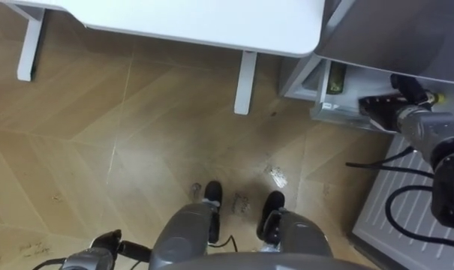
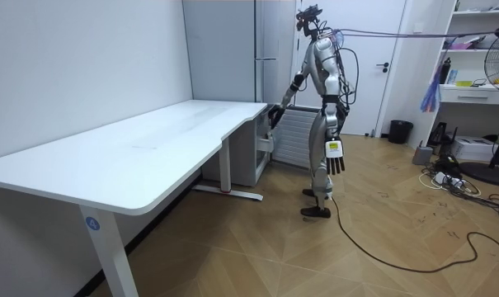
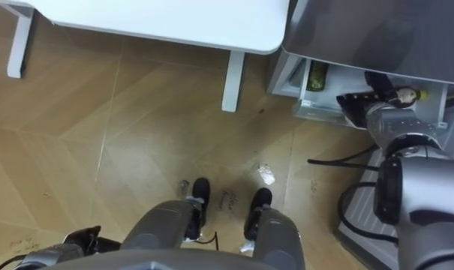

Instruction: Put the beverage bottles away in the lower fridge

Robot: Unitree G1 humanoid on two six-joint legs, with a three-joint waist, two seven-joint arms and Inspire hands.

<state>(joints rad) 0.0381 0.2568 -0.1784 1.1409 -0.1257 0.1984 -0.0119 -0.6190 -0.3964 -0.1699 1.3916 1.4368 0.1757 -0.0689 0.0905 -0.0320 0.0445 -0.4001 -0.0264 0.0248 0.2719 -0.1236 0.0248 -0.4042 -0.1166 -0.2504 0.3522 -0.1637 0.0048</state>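
I stand at the steel fridge [image 3: 377, 30], beside the white desk [image 3: 174, 19], with its lower drawer [image 3: 309, 110] pulled open to my right. My right hand [image 3: 362, 105] reaches in over the drawer's front edge. A dark bottle [image 3: 398, 93] with a pale yellow cap lies against the hand's far side. Its long axis runs along that edge, with the cap toward the drawer's right end. Dark hand and dark bottle merge, so I cannot tell whether I grip it or have let go. A second, greenish bottle [image 3: 317, 75] sits at the drawer's left end. My left hand [image 2: 336, 157] hangs relaxed at my side, well apart, so the right is the nearer one. I judge the bottle smooth, round and likely to roll.
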